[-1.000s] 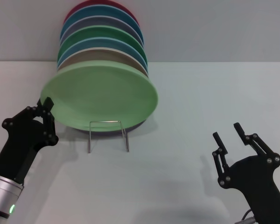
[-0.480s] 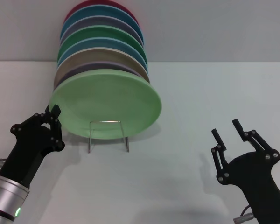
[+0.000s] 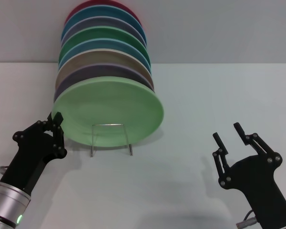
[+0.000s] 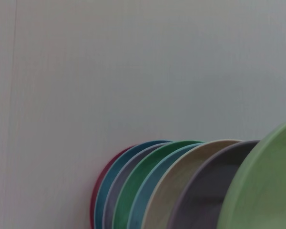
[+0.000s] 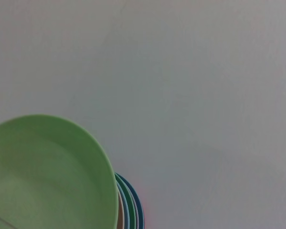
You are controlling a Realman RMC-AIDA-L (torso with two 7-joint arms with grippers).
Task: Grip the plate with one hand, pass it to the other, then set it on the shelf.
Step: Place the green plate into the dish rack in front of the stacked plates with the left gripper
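Note:
The light mint-green plate stands tilted at the front of a row of plates, its lower part over the silver wire shelf. My left gripper is at the plate's lower left rim, shut on it, with one fingertip in front of the rim and one behind. The same plate fills one corner of the left wrist view and of the right wrist view. My right gripper hangs open over the table at the lower right, well away from the plate, holding nothing.
Behind the mint plate, several more plates stand in a row on the shelf: lilac, tan, blue, dark green and a red one at the back. The white table spreads around them. A pale wall rises behind.
The plate has shifted right and down, away from the row, showing more of the lilac plate behind it. My left gripper moved down and right with it. The right gripper drifted slightly left.

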